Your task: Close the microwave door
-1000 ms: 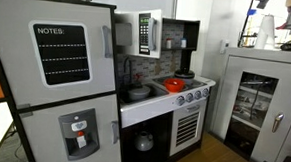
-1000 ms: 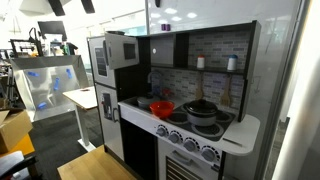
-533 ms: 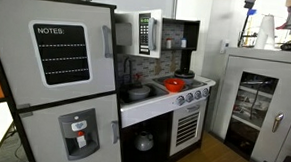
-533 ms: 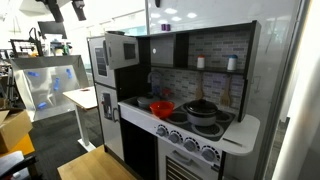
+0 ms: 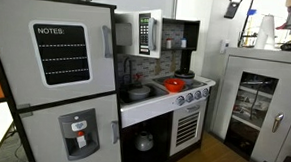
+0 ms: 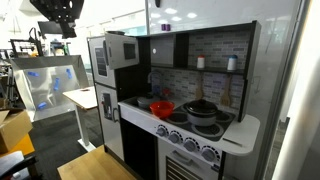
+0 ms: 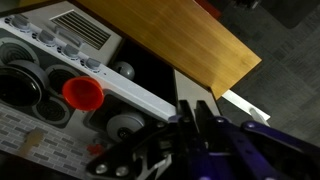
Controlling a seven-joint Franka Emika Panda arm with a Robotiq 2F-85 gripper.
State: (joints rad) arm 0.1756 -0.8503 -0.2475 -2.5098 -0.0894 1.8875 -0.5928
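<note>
Microwave door (image 5: 148, 33) swung open, standing upright, buttoned face outward.

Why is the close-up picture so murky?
Wrist view: dim, with the tool blurred and dark up close; the red bowl, stove knobs and wood surface read clearly. Both exterior views: evenly lit and sharper, the microwave door bright, though in an exterior view the tool is a dark shape against the ceiling.
</note>
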